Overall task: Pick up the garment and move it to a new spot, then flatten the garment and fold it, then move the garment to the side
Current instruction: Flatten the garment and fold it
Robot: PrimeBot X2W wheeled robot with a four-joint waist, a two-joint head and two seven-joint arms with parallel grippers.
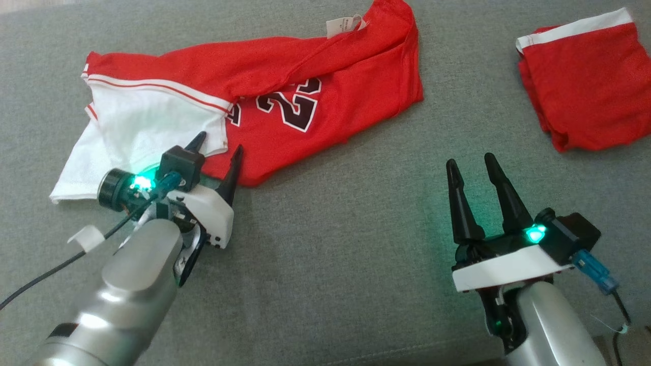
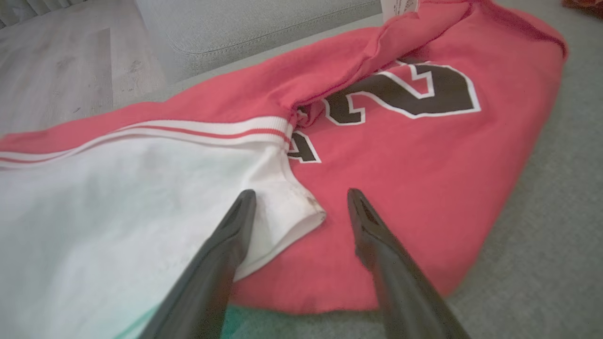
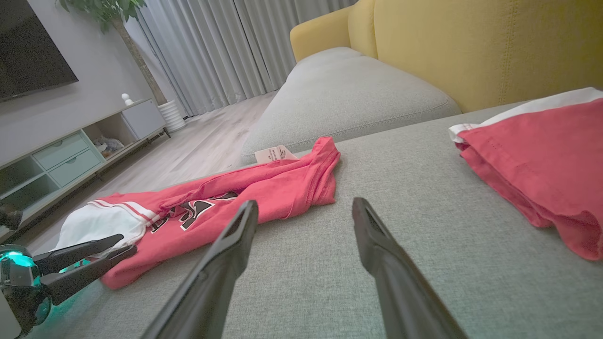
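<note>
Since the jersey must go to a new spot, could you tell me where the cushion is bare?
Bare cushion lies between the jersey and the folded red garment, and along the near stretch between the left gripper and the right gripper. Crowded: the left side, where the jersey spreads under the left gripper, and the far right, taken by that garment.

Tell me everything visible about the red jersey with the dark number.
The red jersey looks like soft knit cloth, with a white sleeve trimmed in red stripes, a dark number outlined in white, and a white label at its far edge. It lies crumpled and partly folded over itself on the grey sofa cushion. The left gripper stands open at its near edge, by a sleeve cuff; contact is unclear.
</note>
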